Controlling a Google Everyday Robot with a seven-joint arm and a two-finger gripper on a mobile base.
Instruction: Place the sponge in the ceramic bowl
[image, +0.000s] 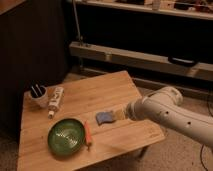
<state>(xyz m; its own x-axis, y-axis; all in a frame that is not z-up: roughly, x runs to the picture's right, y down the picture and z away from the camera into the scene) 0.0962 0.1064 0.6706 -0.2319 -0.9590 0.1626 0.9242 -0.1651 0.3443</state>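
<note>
I see a low table (107, 87) of pale wood planks filling the left and centre of the frame, its surface smooth with a visible grain. The white arm (165, 112), made of rounded glossy shells, comes in from the lower right and is cut off by the right edge. The ceramic bowl (65, 136), wide, shallow and glossy green, sits at the lower left of the table. A white tube (56, 100) lies on its side further up, beside a small white cup (39, 97) holding dark utensils I cannot make out. The sponge (105, 117), a flat blue pad, roughly rectangular, lies on the wood at centre, right of the bowl. A thin orange stick (88, 134) lies between the two, just beside the bowl's rim. The gripper (120, 114) appears at the sponge's right edge, jaws spread; its tan tips blur into the wood, so I cannot tell whether they touch the pad.
</note>
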